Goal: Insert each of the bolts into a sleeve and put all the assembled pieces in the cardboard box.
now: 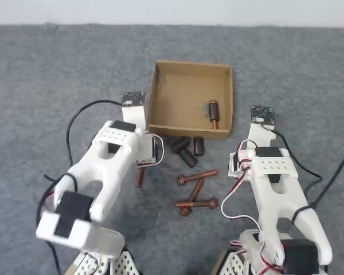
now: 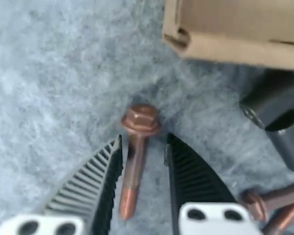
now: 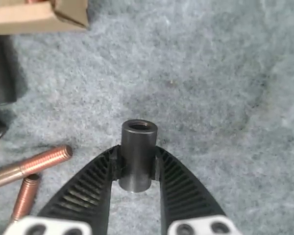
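Note:
My left gripper point(image 2: 143, 139) is open and straddles a copper bolt point(image 2: 135, 156) lying on the grey carpet; there is a gap between the bolt and one finger. The same bolt point(image 1: 139, 176) pokes out beside the left arm, left of the cardboard box point(image 1: 160, 94). My right gripper point(image 3: 137, 149) is shut on a black sleeve point(image 3: 137, 152), with the bore's open end facing the camera. Three loose sleeves point(image 1: 188, 150) lie just in front of the box. Three more bolts point(image 1: 196, 190) lie between the arms. One assembled piece point(image 1: 213, 112) rests inside the box.
The box's near wall point(image 2: 235, 44) stands just beyond the left gripper, with three sleeves point(image 2: 277, 110) and bolt heads point(image 2: 264, 200) to one side. Open carpet lies to the left of the left arm point(image 1: 112, 154) and to the right of the right arm point(image 1: 275, 177).

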